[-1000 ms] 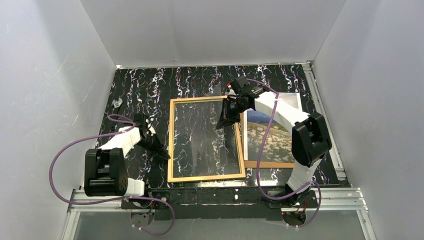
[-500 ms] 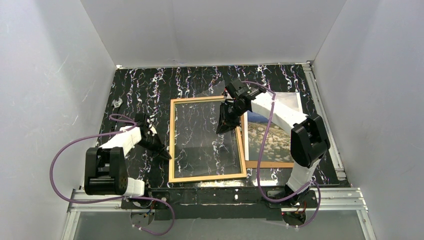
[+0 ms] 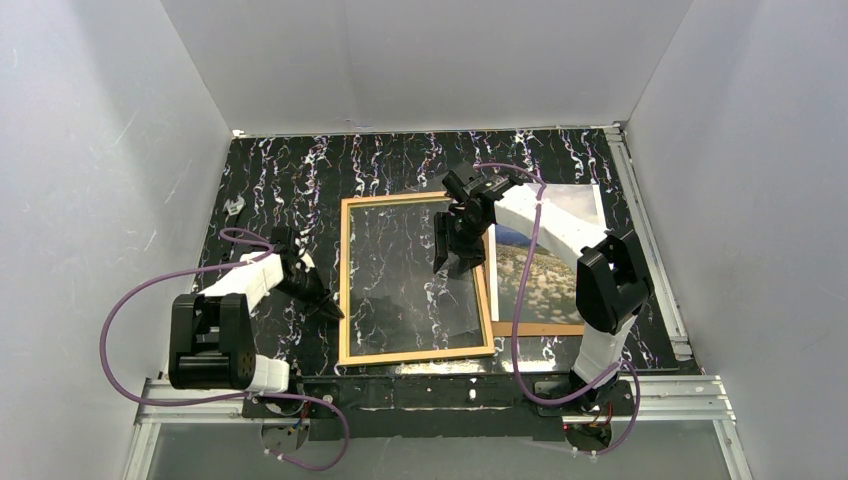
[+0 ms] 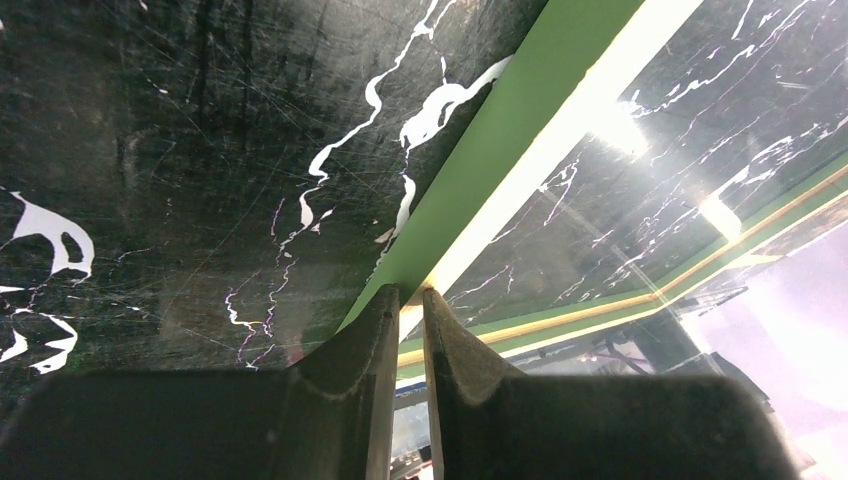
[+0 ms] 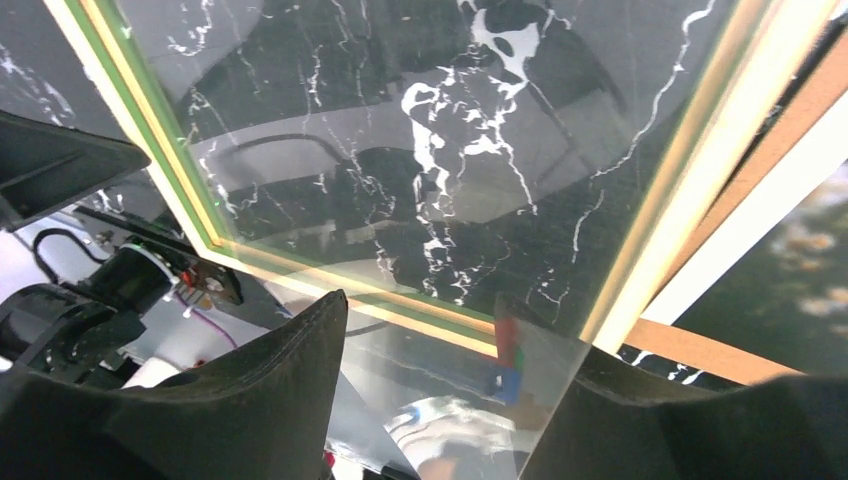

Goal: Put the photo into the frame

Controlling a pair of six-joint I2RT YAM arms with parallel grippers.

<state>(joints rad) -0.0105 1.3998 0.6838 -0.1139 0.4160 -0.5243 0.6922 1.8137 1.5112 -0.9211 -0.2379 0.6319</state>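
The frame (image 3: pixel 343 290) lies flat mid-table with its tan back up; the left wrist view shows its green side (image 4: pixel 520 120). A clear pane (image 3: pixel 410 270) rests over its opening. To its right lies the photo (image 3: pixel 545 275), picture side up, with sky and a speckled field. My left gripper (image 3: pixel 328 307) is shut against the frame's left edge, with nothing between its fingertips (image 4: pixel 385 300). Over the frame's right part, my right gripper (image 3: pixel 452 252) stands open. In the right wrist view the right gripper (image 5: pixel 420 300) straddles a corner of the pane (image 5: pixel 450 120) without pinching it.
A brown backing board (image 3: pixel 535 328) lies under the photo, its edge showing in the right wrist view (image 5: pixel 700 350). A grey wrench lies at the far left. White walls close in three sides, and a metal rail (image 3: pixel 430 395) runs along the near edge.
My right gripper has gone from shut to open and shifted slightly left and nearer over the frame, letting go of the clear pane. The left arm has stayed put.
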